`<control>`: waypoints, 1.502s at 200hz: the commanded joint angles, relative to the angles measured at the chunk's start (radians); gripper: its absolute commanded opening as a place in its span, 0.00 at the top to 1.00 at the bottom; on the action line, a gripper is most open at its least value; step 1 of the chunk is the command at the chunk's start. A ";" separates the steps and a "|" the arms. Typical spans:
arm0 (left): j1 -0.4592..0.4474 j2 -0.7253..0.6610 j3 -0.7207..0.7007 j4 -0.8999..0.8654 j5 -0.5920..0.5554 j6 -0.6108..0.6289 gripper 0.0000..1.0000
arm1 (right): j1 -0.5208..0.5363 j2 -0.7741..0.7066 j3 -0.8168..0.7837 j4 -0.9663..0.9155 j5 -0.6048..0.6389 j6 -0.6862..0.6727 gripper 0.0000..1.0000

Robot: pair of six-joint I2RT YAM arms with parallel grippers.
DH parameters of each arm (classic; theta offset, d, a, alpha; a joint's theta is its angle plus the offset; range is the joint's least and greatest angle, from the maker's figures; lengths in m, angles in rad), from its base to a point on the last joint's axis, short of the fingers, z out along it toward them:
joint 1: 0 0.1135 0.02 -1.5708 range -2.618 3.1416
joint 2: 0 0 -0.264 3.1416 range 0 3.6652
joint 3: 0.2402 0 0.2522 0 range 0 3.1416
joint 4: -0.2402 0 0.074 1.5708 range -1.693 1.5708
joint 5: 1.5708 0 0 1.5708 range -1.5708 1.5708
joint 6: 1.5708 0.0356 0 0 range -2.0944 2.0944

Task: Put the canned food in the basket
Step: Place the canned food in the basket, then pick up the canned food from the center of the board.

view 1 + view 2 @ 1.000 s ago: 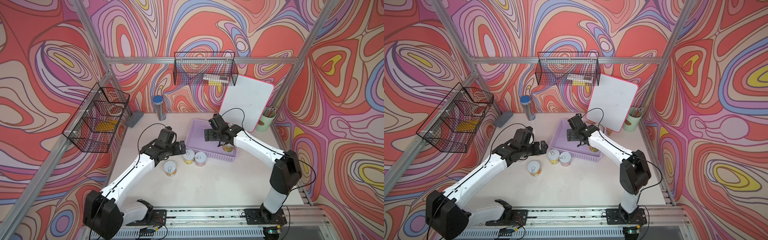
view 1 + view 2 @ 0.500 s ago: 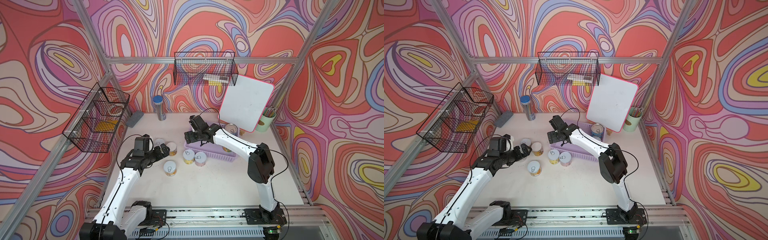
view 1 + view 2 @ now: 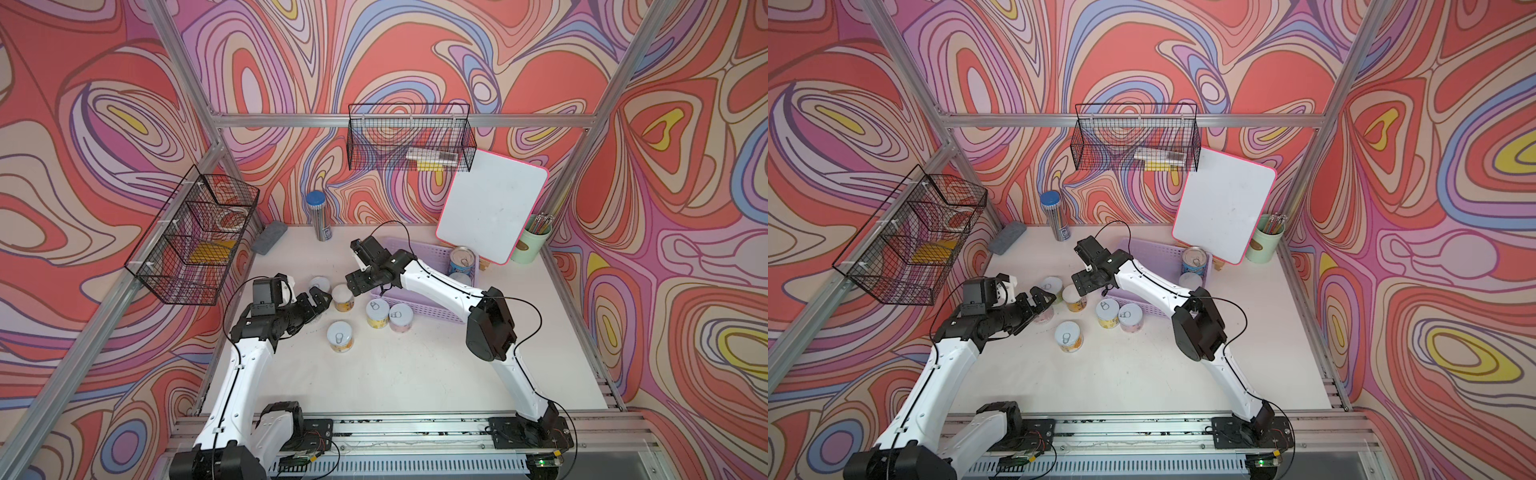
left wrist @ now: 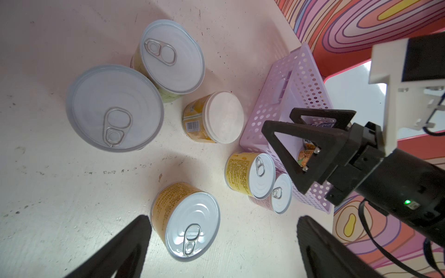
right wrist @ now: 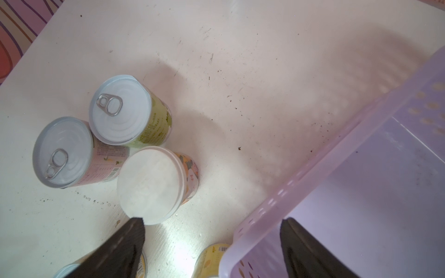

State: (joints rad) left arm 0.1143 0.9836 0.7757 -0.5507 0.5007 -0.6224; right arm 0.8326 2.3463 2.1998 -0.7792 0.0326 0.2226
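Canned food (image 3: 340,336) stands mostly on the tabletop (image 3: 395,374) beside the basket (image 3: 432,311) in both top views; two tins (image 3: 462,259) sit inside. Left wrist view: the left gripper (image 4: 222,221) is wide apart, empty. Right wrist view: the right gripper (image 5: 213,220) is apart too, with the flat-lid can (image 5: 151,183) off to one side of its jaws; I would centre it before closing.

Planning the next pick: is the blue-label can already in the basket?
In: the blue-label can stands upright inside the lavender basket, at its far end by the whiteboard.
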 commanded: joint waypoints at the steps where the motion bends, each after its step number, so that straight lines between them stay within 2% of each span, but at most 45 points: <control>1: 0.030 -0.026 -0.016 0.010 0.039 -0.002 0.01 | 0.018 0.055 0.073 -0.051 -0.016 -0.029 0.10; 71: 0.082 -0.059 -0.042 0.006 0.072 -0.010 0.01 | 0.048 0.189 0.251 -0.104 -0.042 -0.033 0.10; 139: 0.089 -0.060 -0.044 0.002 0.081 -0.007 0.01 | 0.072 0.258 0.329 -0.103 -0.055 -0.021 0.08; 178: 0.088 -0.062 -0.048 0.001 0.083 -0.005 0.01 | 0.073 0.287 0.354 -0.120 0.000 -0.026 0.11; 241: 0.088 -0.061 -0.050 0.001 0.082 -0.006 0.01 | 0.081 0.321 0.385 -0.122 0.010 -0.040 0.13; 300: 0.088 -0.062 -0.055 0.004 0.087 -0.008 0.01 | 0.083 0.333 0.399 -0.115 0.022 -0.045 0.23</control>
State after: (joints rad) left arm 0.1963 0.9356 0.7319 -0.5507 0.5755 -0.6289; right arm 0.9100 2.6484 2.5732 -0.8894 0.0349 0.1837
